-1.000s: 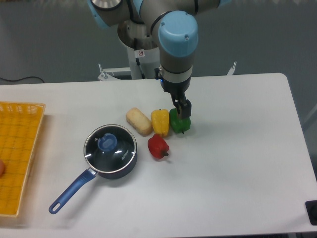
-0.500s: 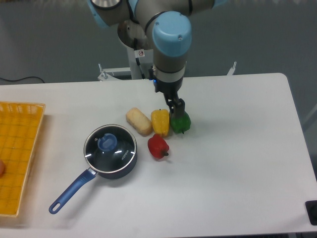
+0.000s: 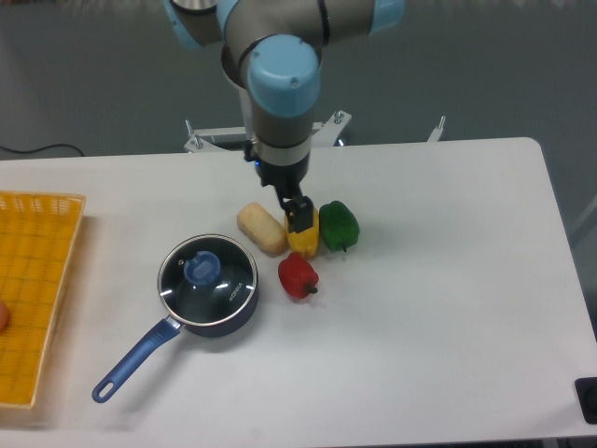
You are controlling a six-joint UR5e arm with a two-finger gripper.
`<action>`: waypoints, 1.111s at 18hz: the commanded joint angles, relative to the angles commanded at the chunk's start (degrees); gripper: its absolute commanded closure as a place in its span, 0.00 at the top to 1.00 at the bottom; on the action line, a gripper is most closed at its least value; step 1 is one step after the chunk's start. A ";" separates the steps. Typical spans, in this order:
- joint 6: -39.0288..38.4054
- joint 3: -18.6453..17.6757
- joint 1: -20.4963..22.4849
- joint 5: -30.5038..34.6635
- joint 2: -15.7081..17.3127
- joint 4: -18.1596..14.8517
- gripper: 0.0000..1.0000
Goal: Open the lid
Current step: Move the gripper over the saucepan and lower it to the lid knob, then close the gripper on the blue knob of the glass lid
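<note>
My gripper (image 3: 298,217) hangs over the yellow pepper (image 3: 303,237); its jaw state is hard to tell from here. The lid (image 3: 206,273) sits on the saucepan (image 3: 182,320), front-left.

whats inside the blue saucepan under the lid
Through the clear lid only the dark inside of the saucepan shows, nothing recognisable. Glare and the blue knob hide part of it.

Items on the table (image 3: 448,280): 3 peppers, namely 1 yellow pepper (image 3: 302,238), 1 green pepper (image 3: 338,225) and 1 red pepper (image 3: 298,275); 1 bread roll (image 3: 261,229); 1 saucepan (image 3: 201,303) bearing 1 lid (image 3: 206,275); 1 yellow basket (image 3: 33,294); 1 gripper (image 3: 299,215).
</note>
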 joint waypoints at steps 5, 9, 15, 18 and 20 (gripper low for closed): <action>-4.39 4.21 -5.53 1.22 -4.12 2.63 1.00; -4.66 7.29 -9.50 7.38 -8.08 2.46 1.00; -4.57 8.35 -10.29 7.12 -10.28 2.64 1.00; -4.40 8.35 -11.43 6.86 -12.21 4.91 1.00; -3.96 8.27 -11.70 6.16 -13.27 6.50 1.00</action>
